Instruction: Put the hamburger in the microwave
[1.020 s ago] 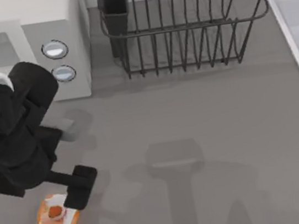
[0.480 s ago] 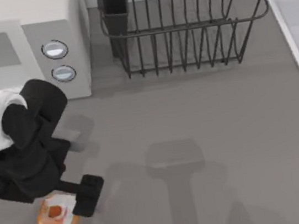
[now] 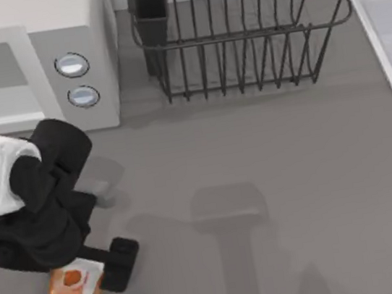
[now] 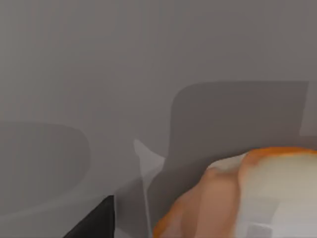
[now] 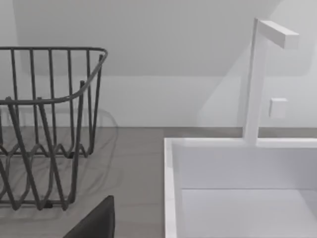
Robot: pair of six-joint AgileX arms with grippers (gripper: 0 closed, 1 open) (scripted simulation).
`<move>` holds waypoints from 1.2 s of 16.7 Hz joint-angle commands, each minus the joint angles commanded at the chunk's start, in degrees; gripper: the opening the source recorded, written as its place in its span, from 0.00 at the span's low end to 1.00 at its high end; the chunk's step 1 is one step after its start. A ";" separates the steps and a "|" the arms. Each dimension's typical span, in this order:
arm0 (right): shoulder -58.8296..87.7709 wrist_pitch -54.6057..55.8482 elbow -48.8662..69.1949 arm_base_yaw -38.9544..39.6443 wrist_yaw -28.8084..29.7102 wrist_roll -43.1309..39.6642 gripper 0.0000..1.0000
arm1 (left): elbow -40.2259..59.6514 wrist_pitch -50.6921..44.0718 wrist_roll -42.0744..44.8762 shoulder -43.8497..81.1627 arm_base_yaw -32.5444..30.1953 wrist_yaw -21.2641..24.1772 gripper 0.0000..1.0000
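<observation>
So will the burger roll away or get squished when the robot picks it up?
Probably not roll: the burger looks squat and sits flat on the table. Its rounded bun sides might slip in a pinch. It looks small beside the left end effector, so it is likely light. Whether it squishes can't be told.

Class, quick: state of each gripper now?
Left gripper: open around the hamburger, not yet holding it.
Right gripper: cannot be told.

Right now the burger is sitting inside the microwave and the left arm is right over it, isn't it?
Not quite. The hamburger is not inside the microwave; it sits on the grey table near the front left, as the top view shows. The rest is right: the left gripper is right over it, one dark finger beside the bun.
</observation>
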 joint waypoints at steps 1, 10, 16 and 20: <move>0.00 0.00 0.00 0.00 0.00 0.00 1.00 | 0.00 0.00 0.00 0.00 0.00 0.00 1.00; 0.00 0.00 0.00 0.00 0.00 0.00 1.00 | 0.00 0.00 0.00 0.00 0.00 0.00 0.32; 0.00 0.00 0.00 0.00 0.00 0.00 1.00 | 0.00 0.00 0.00 0.00 0.00 0.00 0.00; 0.00 0.00 0.00 0.00 0.00 0.00 1.00 | 0.00 0.00 0.00 0.00 0.00 0.00 0.00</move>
